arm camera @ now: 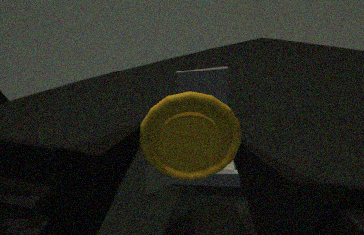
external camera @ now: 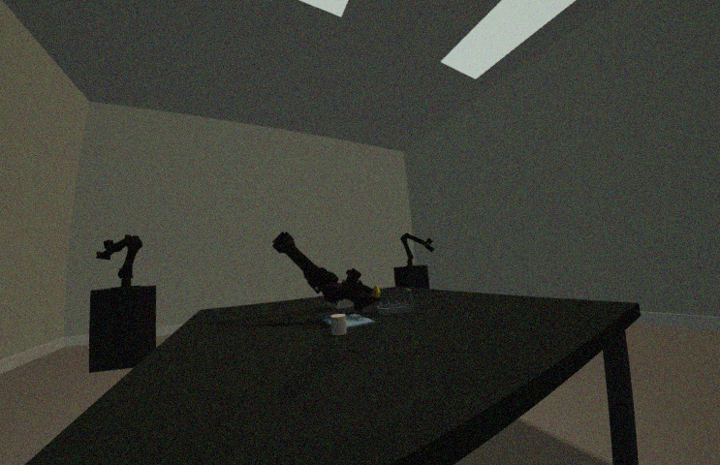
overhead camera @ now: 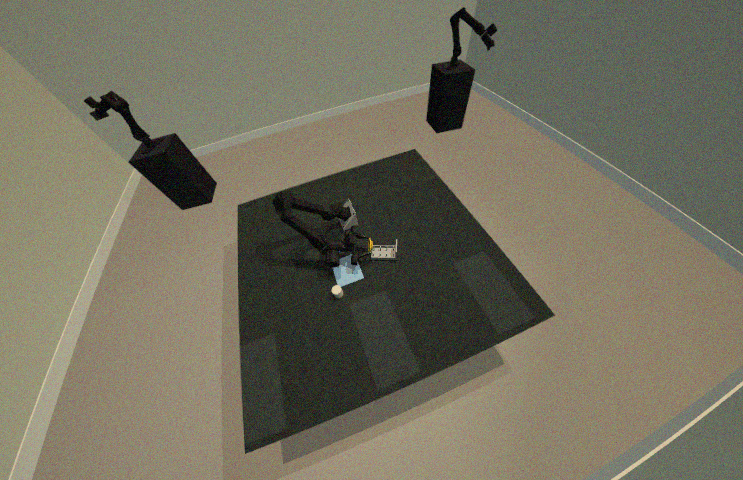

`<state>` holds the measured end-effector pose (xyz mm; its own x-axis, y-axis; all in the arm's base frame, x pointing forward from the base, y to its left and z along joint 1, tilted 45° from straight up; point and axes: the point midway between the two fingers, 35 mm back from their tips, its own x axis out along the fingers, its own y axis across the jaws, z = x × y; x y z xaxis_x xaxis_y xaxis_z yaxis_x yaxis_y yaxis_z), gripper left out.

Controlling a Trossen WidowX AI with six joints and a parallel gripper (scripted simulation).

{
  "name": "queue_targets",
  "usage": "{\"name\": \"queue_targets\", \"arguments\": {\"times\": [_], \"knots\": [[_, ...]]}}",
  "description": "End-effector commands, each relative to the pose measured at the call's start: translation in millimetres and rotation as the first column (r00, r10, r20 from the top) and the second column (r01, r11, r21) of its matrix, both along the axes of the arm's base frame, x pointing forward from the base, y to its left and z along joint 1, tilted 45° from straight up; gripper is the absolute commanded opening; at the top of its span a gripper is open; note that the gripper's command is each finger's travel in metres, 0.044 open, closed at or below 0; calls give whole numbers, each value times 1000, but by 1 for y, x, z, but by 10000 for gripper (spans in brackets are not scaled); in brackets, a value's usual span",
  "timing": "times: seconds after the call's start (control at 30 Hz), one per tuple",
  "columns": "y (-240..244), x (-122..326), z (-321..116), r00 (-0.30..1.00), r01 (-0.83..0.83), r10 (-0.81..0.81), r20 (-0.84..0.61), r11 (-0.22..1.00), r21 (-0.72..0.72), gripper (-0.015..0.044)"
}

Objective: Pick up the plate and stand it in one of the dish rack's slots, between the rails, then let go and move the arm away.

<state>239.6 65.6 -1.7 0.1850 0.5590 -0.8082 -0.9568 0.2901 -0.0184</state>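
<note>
The yellow plate point(overhead camera: 370, 245) point(external camera: 377, 292) point(arm camera: 190, 147) is upright, nearly edge-on in the top view and face-on in the wrist view. My gripper point(overhead camera: 367, 247) point(arm camera: 189, 135) is shut on it, a finger at either side. The plate is at the near-arm end of the pale dish rack point(overhead camera: 383, 253) point(external camera: 394, 308). In the wrist view the rack's tall end panel point(arm camera: 203, 82) shows beyond the plate. The plate hides most of the rack there, so I cannot tell its height over the rack or its exact slot.
A light blue square point(overhead camera: 347, 277) point(external camera: 364, 321) lies beside the rack, below the arm. A white cup point(overhead camera: 337, 291) point(external camera: 338, 325) stands past its corner. A pale angular object point(overhead camera: 352, 213) is by the arm. Two other arms stand on black pedestals point(overhead camera: 173, 172) point(overhead camera: 451, 96) away from the table.
</note>
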Motion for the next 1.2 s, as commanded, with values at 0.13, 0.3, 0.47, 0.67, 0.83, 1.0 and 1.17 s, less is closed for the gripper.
{"name": "queue_targets", "arguments": {"times": [0.13, 0.3, 0.47, 0.67, 0.83, 1.0, 1.17], "knots": [[-6, -1, 5, 971, -119, 110, 211, 992, 29, 0], [-10, -2, 8, 939, -168, 154, 308, 986, 21, 0], [-10, -2, 8, 939, -168, 154, 308, 986, 21, 0], [-9, -1, 6, 939, -168, 153, 307, 986, 20, 0], [0, 2, -2, 942, -162, 150, 300, 987, 17, 0], [3, 4, -4, 942, -163, 150, 300, 987, 17, 0], [10, 7, -10, 941, -164, 151, 303, 986, 17, 0]]}}
